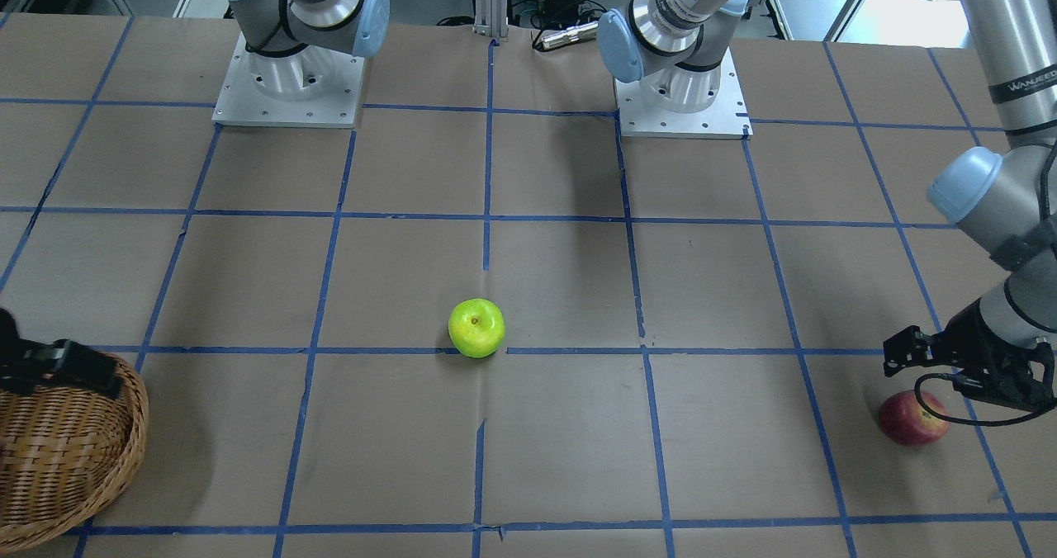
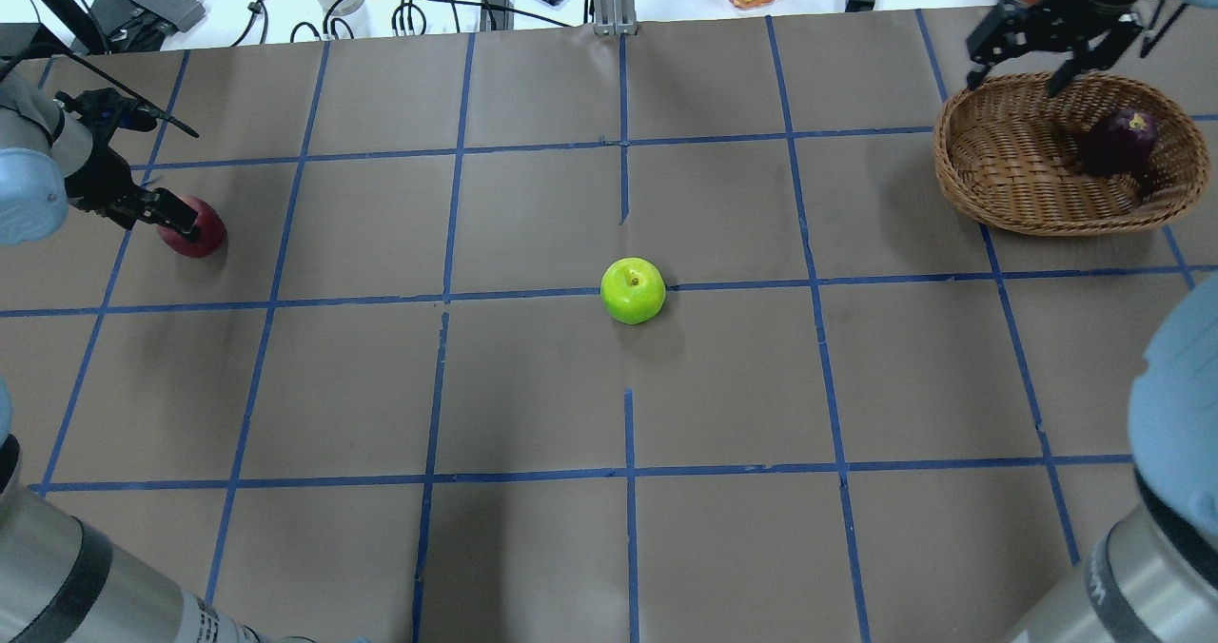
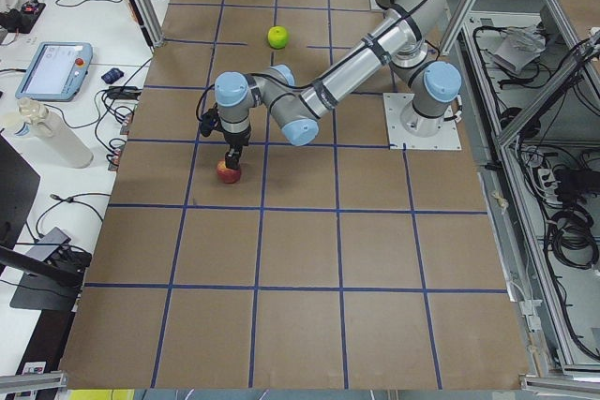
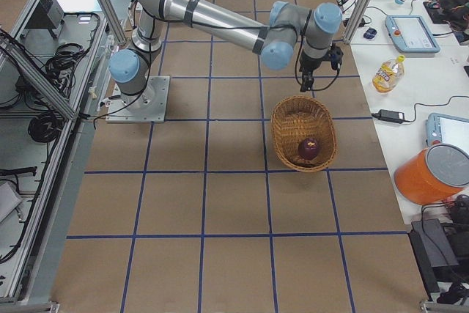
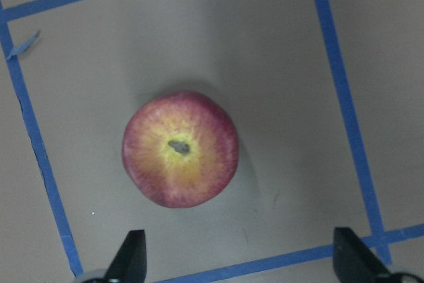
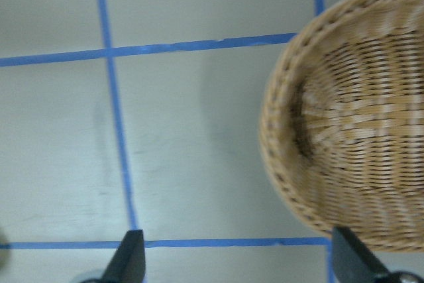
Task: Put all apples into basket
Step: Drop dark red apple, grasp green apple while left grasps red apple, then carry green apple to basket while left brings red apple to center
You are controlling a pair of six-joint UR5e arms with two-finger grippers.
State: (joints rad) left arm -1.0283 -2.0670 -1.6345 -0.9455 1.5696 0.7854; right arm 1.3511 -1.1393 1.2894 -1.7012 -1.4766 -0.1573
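Red-and-yellow apple (image 5: 180, 149) lies stem-up just clear of the wide-open left pincer (image 5: 238, 250).

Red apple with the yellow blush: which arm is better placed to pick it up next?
Left. The left gripper hovers just over the red apple, jaws open, while the right gripper is far away at the basket on the opposite side.

One green apple (image 2: 632, 290), one maroon apple (image 2: 1115, 141), one red apple (image 5: 180, 149) blushed yellow. Light-brown woven basket (image 2: 1009, 167); tan table (image 2: 533, 386) gridded blue.
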